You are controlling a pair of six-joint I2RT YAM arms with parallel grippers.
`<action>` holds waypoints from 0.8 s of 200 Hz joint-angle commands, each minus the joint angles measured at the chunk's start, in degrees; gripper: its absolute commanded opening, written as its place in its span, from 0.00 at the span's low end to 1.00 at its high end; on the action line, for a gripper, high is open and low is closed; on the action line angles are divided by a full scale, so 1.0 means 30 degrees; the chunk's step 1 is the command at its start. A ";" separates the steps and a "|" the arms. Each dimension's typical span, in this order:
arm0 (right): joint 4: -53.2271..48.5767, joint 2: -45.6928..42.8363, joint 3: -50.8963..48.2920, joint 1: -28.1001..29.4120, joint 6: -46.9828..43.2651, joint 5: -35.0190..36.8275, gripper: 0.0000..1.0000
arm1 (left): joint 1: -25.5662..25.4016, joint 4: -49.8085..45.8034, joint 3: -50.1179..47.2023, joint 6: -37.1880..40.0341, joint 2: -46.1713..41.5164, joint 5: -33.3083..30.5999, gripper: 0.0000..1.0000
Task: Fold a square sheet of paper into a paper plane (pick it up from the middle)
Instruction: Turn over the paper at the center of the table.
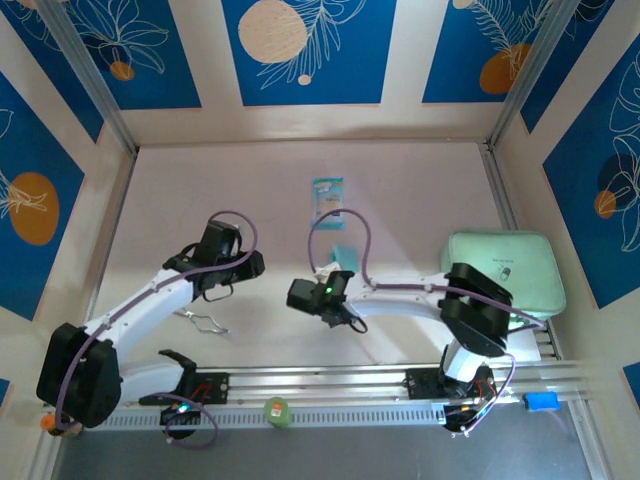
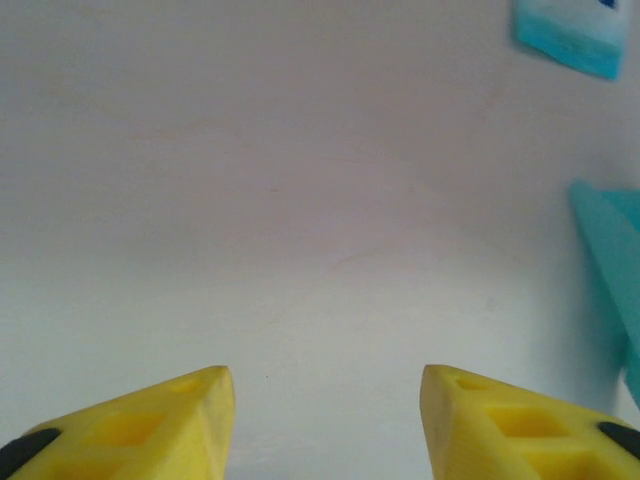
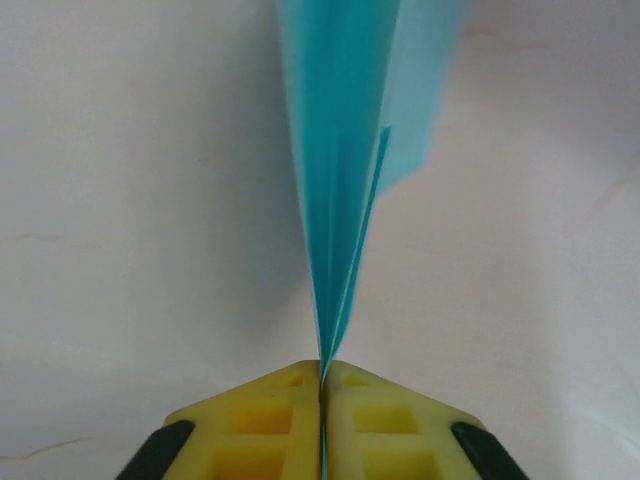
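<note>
Right fingers clamped on paper plane — left fingers apart, near it.

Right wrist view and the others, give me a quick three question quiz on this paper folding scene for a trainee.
1. True or false: the left gripper holds the folded blue paper.
2. The right gripper is: A open and empty, B shut on the paper, C shut on nothing.
3. In the top view, which printed item lies on the table beyond the paper?

Key: 1 false, its jaws are open and empty. 2 B. 3 the teal-and-white packet.
</note>
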 commanded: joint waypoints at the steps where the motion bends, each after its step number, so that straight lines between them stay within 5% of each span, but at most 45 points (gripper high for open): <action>1: 0.1475 0.0552 0.0434 0.0373 -0.1282 -0.1881 0.16 | 0.0918 -0.2163 0.1027 0.1190 -0.0795 -0.1461 0.54; 32: 0.5756 -0.0891 -0.1087 -0.0508 -0.2299 -0.6621 0.33 | 0.1080 -0.1418 0.0991 0.1010 -0.0651 -0.0023 0.54; 63: 0.8914 -0.3809 -0.3280 -0.1751 -0.1686 -0.9301 0.36 | 0.1095 -0.0703 0.0562 0.0819 -0.0720 0.1558 0.55; 117: 1.5589 -0.6652 -0.8386 -0.6634 0.0398 -1.5323 0.24 | 0.1095 0.2152 -0.0311 -0.0193 0.0350 0.4708 0.50; 160: 1.5990 -0.6134 -0.8895 -0.8219 0.1025 -1.6529 0.16 | 0.1009 0.3865 -0.0107 -0.1132 0.1626 0.6352 0.44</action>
